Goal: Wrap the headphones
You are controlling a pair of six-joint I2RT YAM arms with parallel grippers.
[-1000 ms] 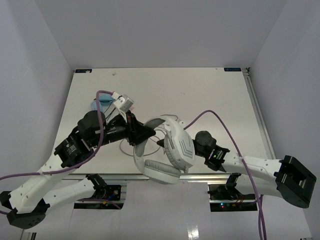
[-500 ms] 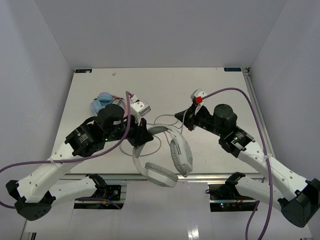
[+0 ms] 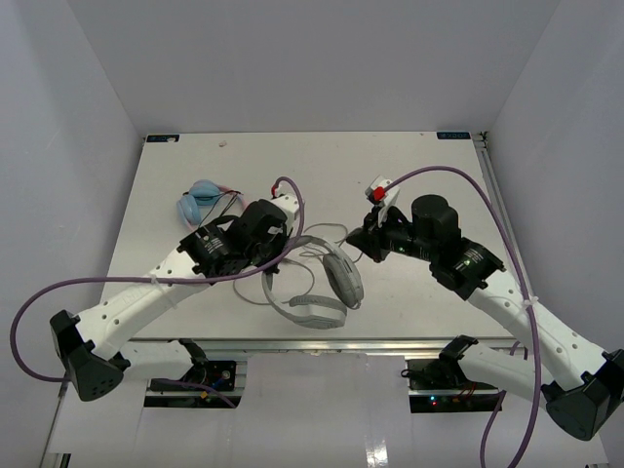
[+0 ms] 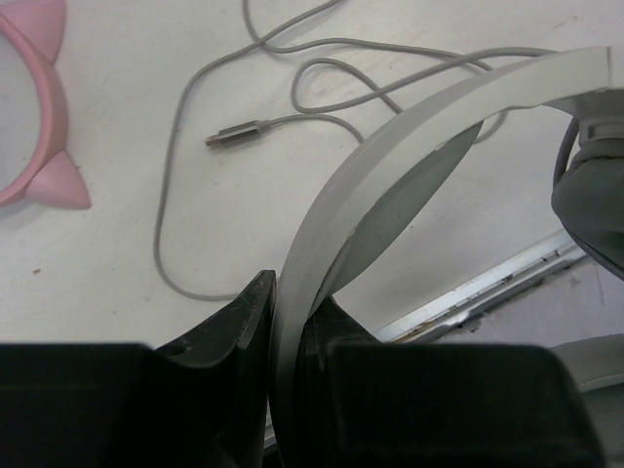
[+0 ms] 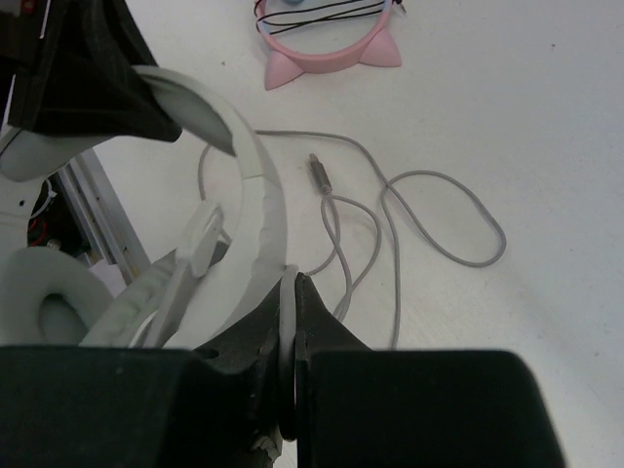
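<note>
Left gripper is closed tight on the white headband of the headphones, which are at the near middle of the table. Right gripper pinches their thin grey cable; the plug lies on the table.

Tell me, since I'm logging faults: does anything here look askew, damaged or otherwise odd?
Nothing looks damaged or spilled. The cable sprawls in loose loops on the table, plug free, not yet wound round the headphones, which the left jaws hold by the headband.
</note>
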